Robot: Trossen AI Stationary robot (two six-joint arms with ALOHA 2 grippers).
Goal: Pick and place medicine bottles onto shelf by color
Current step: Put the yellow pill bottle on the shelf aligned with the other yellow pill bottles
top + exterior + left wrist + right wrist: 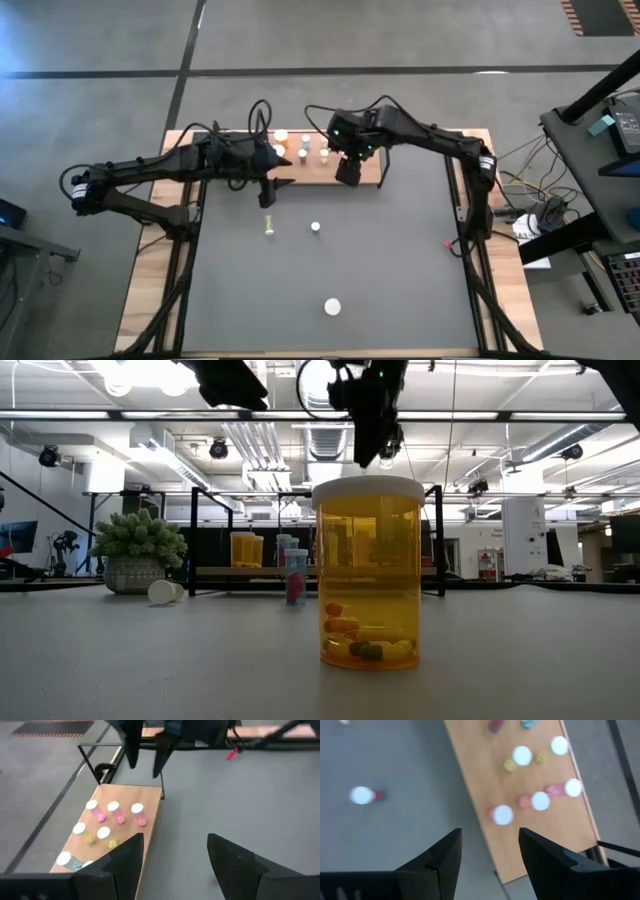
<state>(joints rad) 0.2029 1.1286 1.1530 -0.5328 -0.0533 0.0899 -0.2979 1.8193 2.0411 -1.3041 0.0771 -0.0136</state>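
1. Seen from above, a dark grey table mat [400,280] covers a wooden table. The shelf [365,170], a light wooden board, lies along the mat's far edge.
2. Several medicine bottles [305,148] stand upright on the shelf, white caps up. The left wrist view shows pink ones in a row and yellowish ones beside them.
3. Three bottles are off the shelf, on the mat. A yellow bottle [269,226] lies on its side left of centre, long axis running from the far edge toward the near edge. A pink-bodied bottle [315,227] stands upright near the middle. A wide orange bottle [332,307] stands upright close to the near edge; the low view shows pills in its bottom.
4. The right gripper [348,168] hangs over the shelf's near edge, beside the pink row. Its fingers stand apart and hold nothing.
5. The left gripper [272,188] hovers over the shelf just inside its near edge, left of the right gripper. Its fingers are parted and empty.
6. Judged by look, the bottles are light, stiff plastic with smooth, likely slippery sides, and easily toppled.
7. An upright bottle is probably best pinched across its body just under the cap. The lying one is best gripped across its width, at mid-length.
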